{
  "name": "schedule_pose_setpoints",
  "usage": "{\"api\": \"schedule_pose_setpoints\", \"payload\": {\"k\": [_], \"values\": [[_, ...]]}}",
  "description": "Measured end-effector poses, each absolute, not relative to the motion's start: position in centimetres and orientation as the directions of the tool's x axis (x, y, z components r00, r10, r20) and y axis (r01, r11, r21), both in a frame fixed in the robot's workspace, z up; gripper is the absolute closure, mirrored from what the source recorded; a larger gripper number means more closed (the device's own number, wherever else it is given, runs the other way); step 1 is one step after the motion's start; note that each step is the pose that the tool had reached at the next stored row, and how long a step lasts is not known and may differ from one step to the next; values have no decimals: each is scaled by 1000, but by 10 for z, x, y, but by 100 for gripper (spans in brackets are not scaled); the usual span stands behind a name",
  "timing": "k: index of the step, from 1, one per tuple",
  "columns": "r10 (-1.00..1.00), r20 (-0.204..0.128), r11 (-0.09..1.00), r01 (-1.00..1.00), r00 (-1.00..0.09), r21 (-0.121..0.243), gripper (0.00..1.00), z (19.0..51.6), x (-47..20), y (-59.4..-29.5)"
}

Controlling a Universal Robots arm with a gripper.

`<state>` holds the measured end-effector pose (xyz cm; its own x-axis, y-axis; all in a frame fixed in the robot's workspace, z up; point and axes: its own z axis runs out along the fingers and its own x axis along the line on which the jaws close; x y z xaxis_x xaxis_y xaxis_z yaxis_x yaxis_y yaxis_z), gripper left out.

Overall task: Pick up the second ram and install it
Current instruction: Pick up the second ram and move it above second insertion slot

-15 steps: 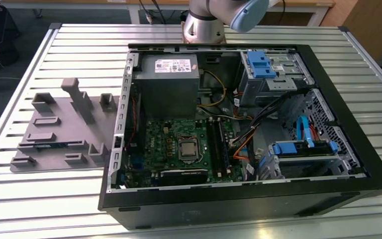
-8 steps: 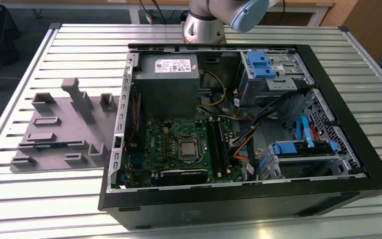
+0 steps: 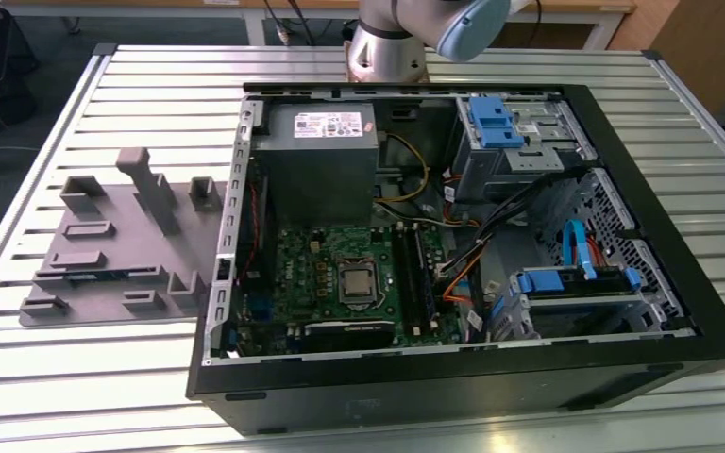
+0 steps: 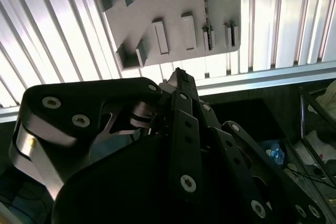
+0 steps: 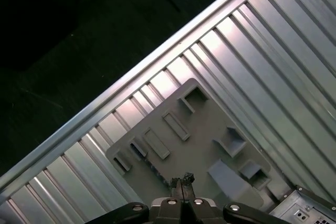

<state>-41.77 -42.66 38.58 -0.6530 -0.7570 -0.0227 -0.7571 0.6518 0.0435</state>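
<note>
The hand (image 5: 182,179) hangs high over the gray tray (image 5: 210,129), which lies flat on the slatted table (image 5: 273,40). Its fingers are clenched together and nothing shows between them. The ram (image 5: 153,167) looks to be the thin bluish strip standing on edge in a long slot of the tray, close to the tray side that faces the table's edge. In the exterior view the same blue line (image 3: 95,275) sits low in the tray (image 3: 110,236), well apart from the open case (image 3: 463,377) to the exterior view's right. The step in hand is judged to be the approach for the pick. To do it well, the fingers must part before the descent, wide enough to straddle the thin strip, and the jaws should lie across its flat faces, not along its length. Grip near the middle of the top edge so it lifts level. Come down straight, since the tray's raised blocks stand close by. A straight pull upward should keep it from binding in its slot or dragging the tray.
</note>
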Motion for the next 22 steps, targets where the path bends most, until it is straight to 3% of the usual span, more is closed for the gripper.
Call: {"api": "schedule_pose_setpoints", "payload": {"k": [22], "values": [[-812, -22, 582, -812, -583, 43, 89, 386, -418, -427]]}}
